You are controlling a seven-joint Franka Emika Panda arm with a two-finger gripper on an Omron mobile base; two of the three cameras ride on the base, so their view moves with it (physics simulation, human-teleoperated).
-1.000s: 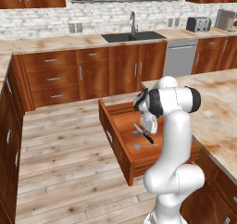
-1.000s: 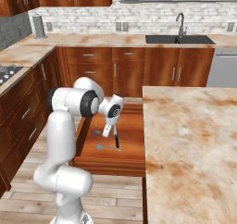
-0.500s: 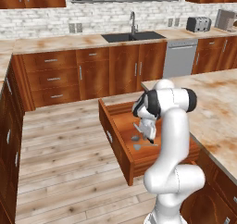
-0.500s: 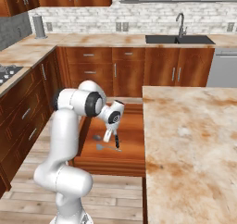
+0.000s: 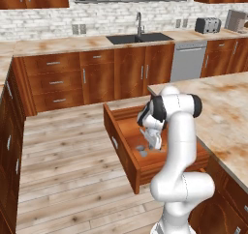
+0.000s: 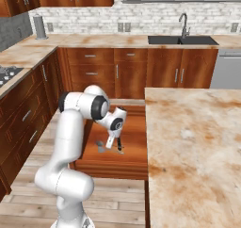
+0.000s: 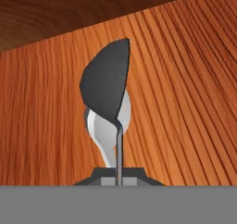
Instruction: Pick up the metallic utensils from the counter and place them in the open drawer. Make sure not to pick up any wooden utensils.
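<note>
We read the task as well along: gripper (image 6: pixel 114 146) hangs low inside the open drawer (image 6: pixel 94 163), fingers clenched on the thin handle of the dark metal spoon (image 7: pixel 107 86), bowl pointing down at the drawer floor, not yet let go

Left to right in the right base view: stove edge, then the drawer with a small grey thing (image 6: pixel 100 146) lying on its floor just beside the gripper (too small for us to name; possibly the knife), then the surface (image 6: pixel 197 142)

The marbled surface looks bare where we can see it; wooden spoon not made out

Left: release the spoon, confirm the knife

Room: red-brown cabinets, plank floor, sink (image 5: pixel 140 36) on the far wall, toaster (image 5: pixel 207 25) toward the right
</note>
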